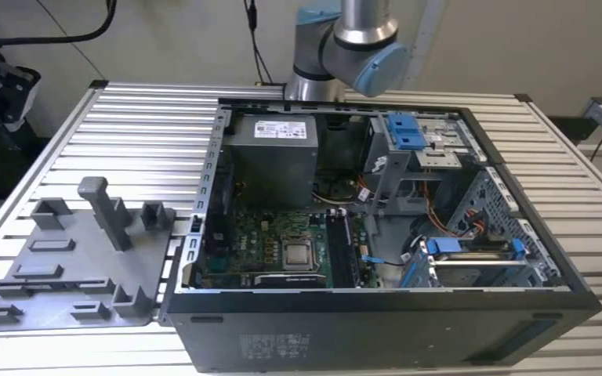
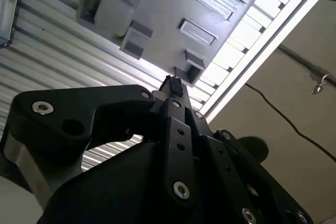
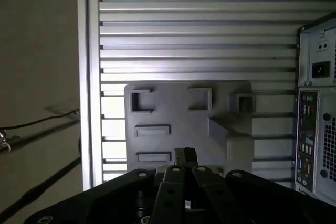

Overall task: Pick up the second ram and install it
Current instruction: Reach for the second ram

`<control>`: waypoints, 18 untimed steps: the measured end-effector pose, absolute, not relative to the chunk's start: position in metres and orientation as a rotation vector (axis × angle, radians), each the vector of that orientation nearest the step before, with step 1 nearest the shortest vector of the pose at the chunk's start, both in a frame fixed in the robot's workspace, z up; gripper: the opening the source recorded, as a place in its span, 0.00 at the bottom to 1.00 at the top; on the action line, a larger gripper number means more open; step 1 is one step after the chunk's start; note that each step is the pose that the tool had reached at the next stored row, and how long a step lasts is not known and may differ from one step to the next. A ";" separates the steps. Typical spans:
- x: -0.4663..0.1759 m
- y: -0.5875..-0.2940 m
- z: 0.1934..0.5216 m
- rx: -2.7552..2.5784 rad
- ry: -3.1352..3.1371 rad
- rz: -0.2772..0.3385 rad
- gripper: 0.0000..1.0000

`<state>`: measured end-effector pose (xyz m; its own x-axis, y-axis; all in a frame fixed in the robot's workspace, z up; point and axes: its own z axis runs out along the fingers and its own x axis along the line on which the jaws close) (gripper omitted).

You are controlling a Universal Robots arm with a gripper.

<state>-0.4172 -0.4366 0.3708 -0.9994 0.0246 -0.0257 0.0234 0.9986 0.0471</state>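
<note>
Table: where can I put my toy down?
Free: bare slats of the table beyond the grey tray, on the exterior view's left of the computer case. Crowded: the tray with its blocks, and inside the case.

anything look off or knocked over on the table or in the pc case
Nothing stands out. The open computer case lies flat on the slatted table. The grey holder tray sits flat beside it, at the exterior view's left, with its posts upright. No spill or damage shows.
</note>
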 end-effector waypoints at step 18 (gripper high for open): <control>-0.416 -0.484 0.363 0.036 3.120 0.073 0.11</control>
<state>-0.4158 -0.4835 0.3625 -0.9995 0.0235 -0.0196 0.0226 0.9986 0.0471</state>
